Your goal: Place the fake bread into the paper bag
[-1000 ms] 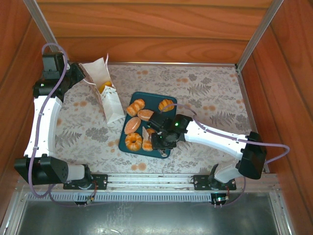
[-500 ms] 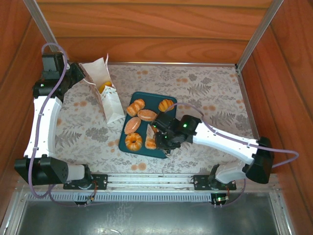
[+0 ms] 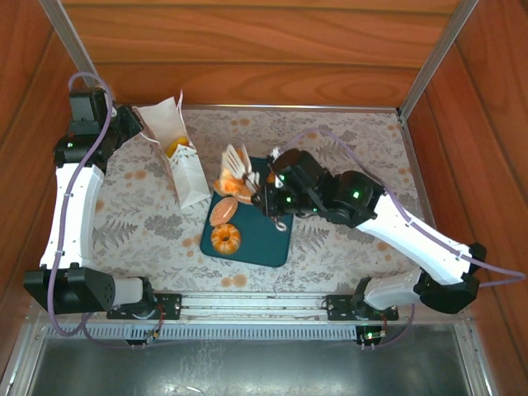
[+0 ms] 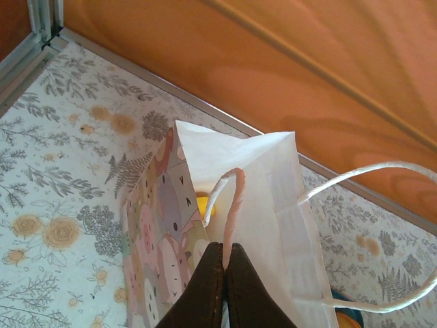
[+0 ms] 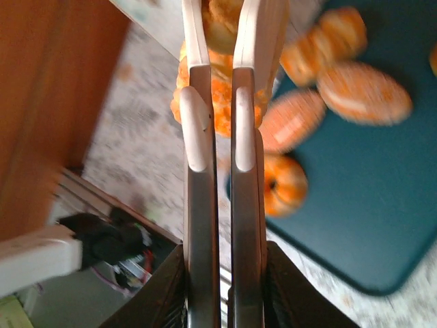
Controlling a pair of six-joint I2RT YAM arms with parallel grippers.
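One glossy toy roll (image 5: 220,19) sits pinched in our right jaws above the teal tray's (image 3: 266,239) 11 o'clock corner. We judge it light, stiff and slick, best gripped across its middle. Our left jaws clench the paper bag's (image 3: 188,175) handle at 10 o'clock.

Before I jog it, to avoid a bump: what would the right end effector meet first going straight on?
Probably the bag; the right end effector, gripping bread, points toward it, though depth is unclear.
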